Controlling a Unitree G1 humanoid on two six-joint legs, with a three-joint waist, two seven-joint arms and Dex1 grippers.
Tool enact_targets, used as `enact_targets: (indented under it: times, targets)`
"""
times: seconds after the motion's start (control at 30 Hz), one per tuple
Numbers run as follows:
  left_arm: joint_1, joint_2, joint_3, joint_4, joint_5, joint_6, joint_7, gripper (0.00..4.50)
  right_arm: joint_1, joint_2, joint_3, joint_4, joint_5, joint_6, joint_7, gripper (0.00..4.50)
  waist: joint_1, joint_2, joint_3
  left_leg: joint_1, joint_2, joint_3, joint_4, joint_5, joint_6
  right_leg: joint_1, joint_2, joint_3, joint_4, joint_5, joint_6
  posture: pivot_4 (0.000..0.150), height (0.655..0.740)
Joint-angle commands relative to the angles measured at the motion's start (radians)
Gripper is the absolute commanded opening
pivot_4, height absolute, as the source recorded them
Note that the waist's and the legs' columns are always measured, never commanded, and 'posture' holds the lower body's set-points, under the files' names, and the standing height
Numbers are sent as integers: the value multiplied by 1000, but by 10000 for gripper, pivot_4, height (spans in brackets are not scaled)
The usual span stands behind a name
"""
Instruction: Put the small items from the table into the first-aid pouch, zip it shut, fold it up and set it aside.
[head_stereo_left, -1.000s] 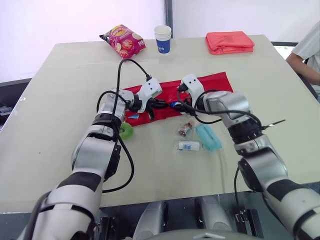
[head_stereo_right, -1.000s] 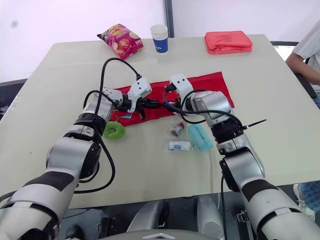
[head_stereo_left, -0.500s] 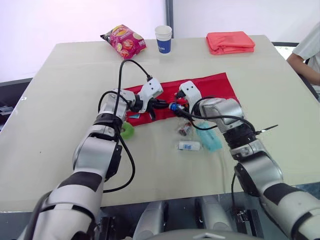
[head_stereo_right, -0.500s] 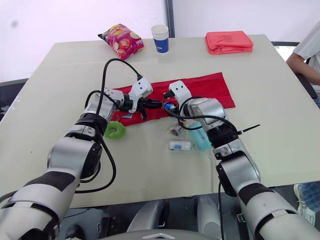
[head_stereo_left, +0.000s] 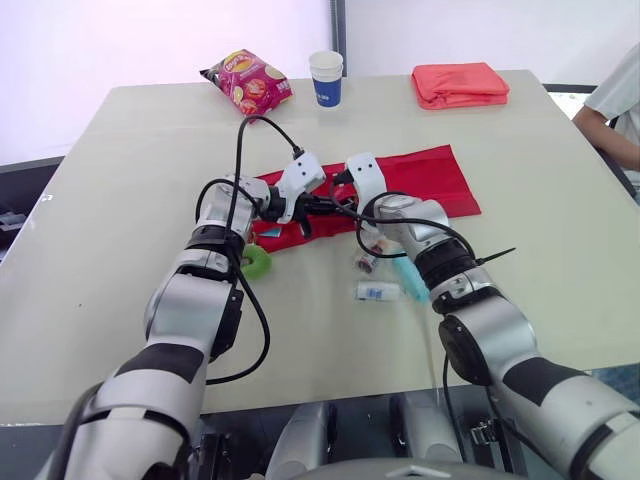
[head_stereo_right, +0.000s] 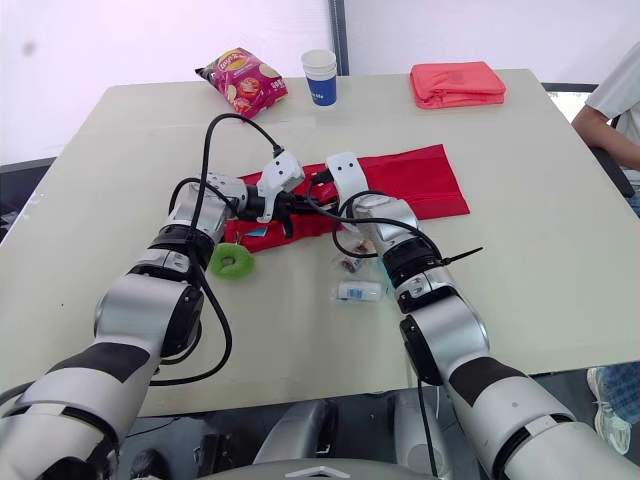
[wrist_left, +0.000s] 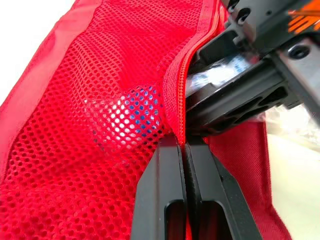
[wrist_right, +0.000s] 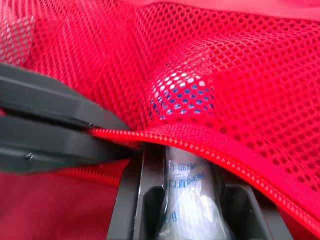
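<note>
We saw silver-grey shells on the left arm (head_stereo_left: 185, 300) and right arm (head_stereo_left: 500, 335), broken by black joints. The left wrist housing (head_stereo_left: 300, 178) and right wrist housing (head_stereo_left: 364, 178) were white and boxy. Black cables (head_stereo_left: 241, 150) looped loose from them. The left gripper (wrist_left: 184, 145) had flat matte-black fingers (wrist_left: 165, 200) with slotted cut-outs. The right gripper (wrist_right: 185, 165) bore an orange mark (wrist_left: 304, 20) beside round screws (wrist_left: 300, 50).

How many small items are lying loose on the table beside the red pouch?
4: a green ring by the left arm, and a clear packet, white tube and teal packet beside the right arm, which may hide more.
</note>
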Motion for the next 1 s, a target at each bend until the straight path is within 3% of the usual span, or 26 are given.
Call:
enact_targets:
  times: [0.03,0.07,0.13,0.17,0.43,0.53,0.6,0.87,1.0]
  targets:
    - [-17,-6,11,-26,-9,-10,15,0,4,31,24,-46,12,-5,62,13728,-1,0,0,0,0,0,0,0,0,0,0,0,0,0,0,1500,7400]
    - [-19,-4,11,-20,-8,-11,21,0,16,17,33,-84,15,28,84,15114,-2,0,0,0,0,0,0,0,0,0,0,0,0,0,0,1500,7400]
    - [-22,0,12,-13,-4,-11,31,0,41,-15,46,-182,39,122,143,23859,2,0,0,0,0,-1,0,0,0,0,0,0,0,0,0,1500,7400]
    - [-24,2,12,-9,-3,-13,33,0,56,-40,55,-241,50,177,171,25792,5,0,0,0,0,-1,0,0,0,0,0,0,0,0,0,1500,7400]
    - [-28,4,11,1,0,-20,45,0,128,-220,68,-612,155,434,330,25792,3,0,0,-1,-2,-3,0,0,0,-2,0,1,0,0,0,1500,7400]
    - [-28,5,9,1,0,-21,45,0,169,-249,83,-699,172,478,334,34534,4,0,0,-1,-2,-4,0,0,0,-2,0,1,0,0,0,1500,7400]
    - [-28,5,9,1,0,-21,44,0,182,-255,79,-732,180,503,323,43972,3,0,0,-1,-3,-6,0,0,0,-2,0,1,0,0,0,1500,7400]
    - [-29,5,5,-2,2,-23,42,0,210,-287,98,-765,185,502,318,44592,5,0,0,-1,-4,-6,0,0,0,-2,0,1,0,0,0,1500,7400]
    - [-30,3,4,-3,3,-23,40,0,251,-361,151,-838,170,450,357,44592,7,0,0,-1,-4,-6,0,0,0,-2,0,1,0,0,0,1500,7400]
